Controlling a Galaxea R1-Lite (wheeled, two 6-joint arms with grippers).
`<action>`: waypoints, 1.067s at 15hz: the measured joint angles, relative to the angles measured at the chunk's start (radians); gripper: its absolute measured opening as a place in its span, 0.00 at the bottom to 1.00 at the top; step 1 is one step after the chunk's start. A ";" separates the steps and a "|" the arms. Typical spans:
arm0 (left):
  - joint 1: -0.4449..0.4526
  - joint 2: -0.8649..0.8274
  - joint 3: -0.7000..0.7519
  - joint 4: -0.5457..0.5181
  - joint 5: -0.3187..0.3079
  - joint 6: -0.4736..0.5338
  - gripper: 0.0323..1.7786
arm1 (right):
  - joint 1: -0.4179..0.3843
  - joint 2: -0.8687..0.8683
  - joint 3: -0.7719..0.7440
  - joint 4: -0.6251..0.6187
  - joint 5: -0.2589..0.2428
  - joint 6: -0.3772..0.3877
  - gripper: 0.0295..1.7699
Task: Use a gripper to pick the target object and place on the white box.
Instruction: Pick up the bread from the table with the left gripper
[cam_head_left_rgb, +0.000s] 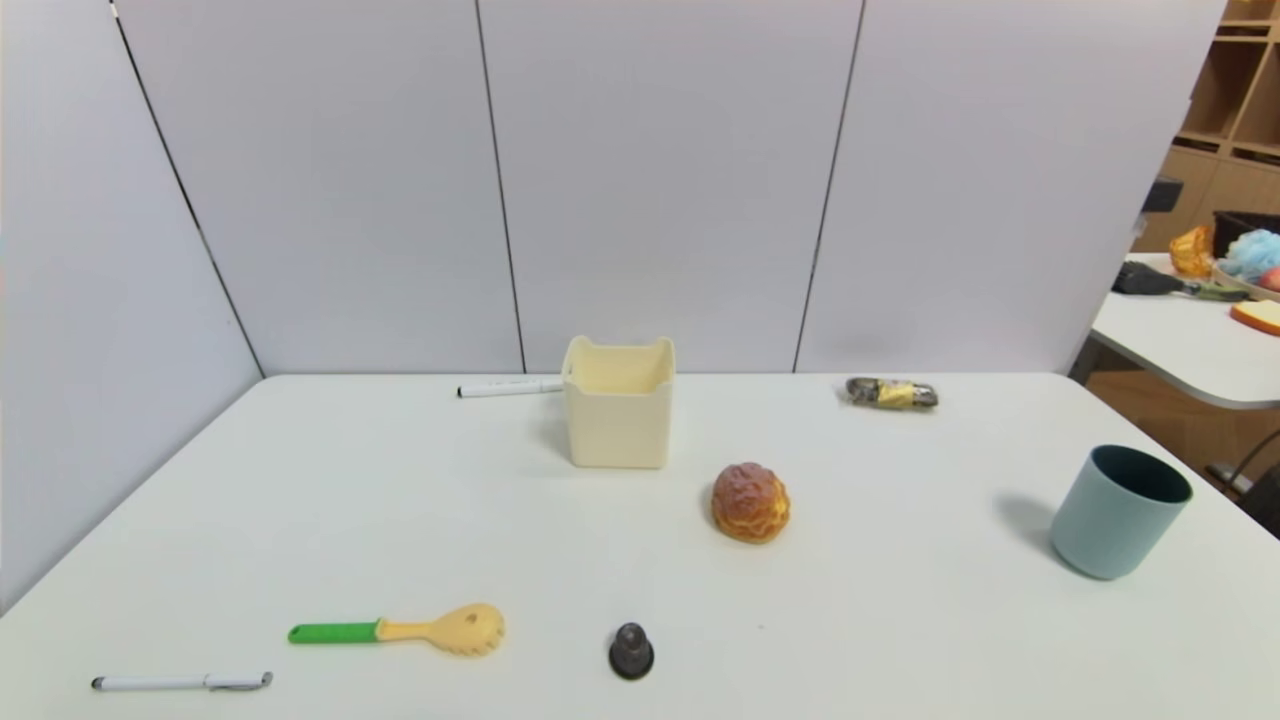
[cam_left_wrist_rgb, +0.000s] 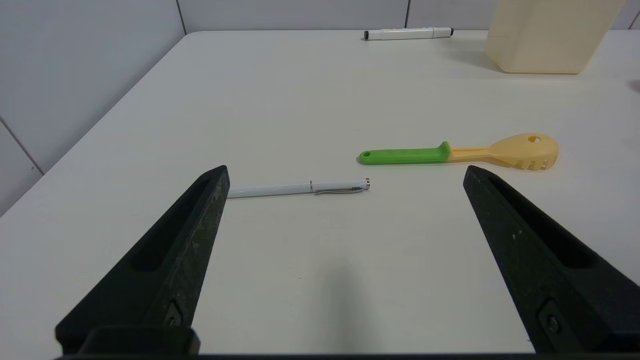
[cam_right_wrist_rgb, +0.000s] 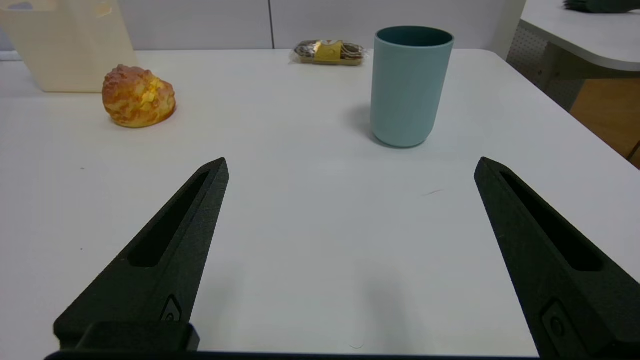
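Bun sits clear of white box, mid-table

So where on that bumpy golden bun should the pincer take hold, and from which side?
Probably from above, across the widest middle of the bun. It sits dome-up on the table with free space all round, the white box standing apart behind it. The open right pincer looks better placed.

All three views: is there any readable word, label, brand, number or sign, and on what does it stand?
None can be read.
Wrapped bar: the yellow band may carry print, too blurred to read.
Marker and pen: no legible marking.
White box, bun, cup, spoon: plain surfaces.
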 joint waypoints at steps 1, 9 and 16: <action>0.000 0.000 0.000 0.000 0.000 0.000 0.95 | 0.000 0.000 0.000 0.000 0.001 0.000 0.96; 0.000 0.000 0.000 0.000 0.000 0.000 0.95 | 0.000 0.000 0.000 0.000 0.000 0.000 0.96; 0.000 0.019 -0.007 0.008 -0.002 0.028 0.95 | 0.000 0.000 0.000 0.000 0.000 0.000 0.96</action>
